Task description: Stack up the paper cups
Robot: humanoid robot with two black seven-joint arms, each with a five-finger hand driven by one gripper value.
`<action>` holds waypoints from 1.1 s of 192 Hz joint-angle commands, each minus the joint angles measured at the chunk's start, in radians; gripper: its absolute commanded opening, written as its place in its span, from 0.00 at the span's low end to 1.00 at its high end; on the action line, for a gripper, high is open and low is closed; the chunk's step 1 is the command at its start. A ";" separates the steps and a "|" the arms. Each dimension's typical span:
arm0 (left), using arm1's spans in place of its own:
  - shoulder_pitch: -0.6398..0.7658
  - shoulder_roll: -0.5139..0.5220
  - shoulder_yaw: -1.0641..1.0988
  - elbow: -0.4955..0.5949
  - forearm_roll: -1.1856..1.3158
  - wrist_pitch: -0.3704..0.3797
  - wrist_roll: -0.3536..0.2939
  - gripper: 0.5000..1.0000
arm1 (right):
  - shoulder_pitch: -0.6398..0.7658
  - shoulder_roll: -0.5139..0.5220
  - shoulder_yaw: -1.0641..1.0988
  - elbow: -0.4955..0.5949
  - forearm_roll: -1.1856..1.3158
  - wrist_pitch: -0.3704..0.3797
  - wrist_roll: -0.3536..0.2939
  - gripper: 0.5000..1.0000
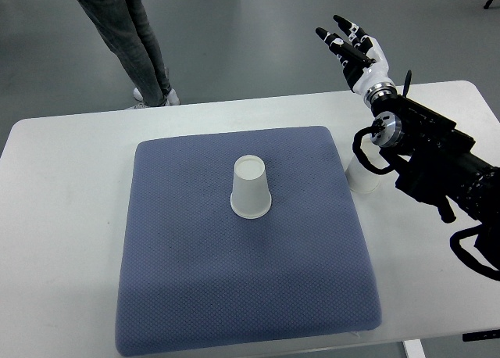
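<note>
A white paper cup (250, 187) stands upside down near the middle of the blue-grey mat (195, 280). A second white cup (361, 175) stands on the white table just off the mat's right edge, partly hidden under my right forearm. My right hand (353, 47) is raised beyond the table's far edge, fingers spread and holding nothing. It is well above and behind the second cup. The left arm does not show.
The white table (62, 186) carries the mat. A person's legs in grey trousers (129, 30) stand on the grey floor past the table's far left. The right arm's black forearm (437, 159) crosses the table's right side.
</note>
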 commanded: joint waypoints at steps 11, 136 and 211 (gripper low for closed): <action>0.000 0.000 -0.001 0.001 0.000 0.000 0.000 1.00 | 0.012 0.000 -0.007 0.000 0.000 0.000 -0.003 0.90; 0.000 0.000 0.000 0.001 0.000 0.000 0.000 1.00 | 0.118 -0.127 -0.176 0.201 -0.495 0.001 -0.009 0.90; 0.000 0.000 0.000 0.001 0.000 0.000 0.000 1.00 | 0.299 -0.456 -0.604 0.422 -0.946 0.146 -0.028 0.90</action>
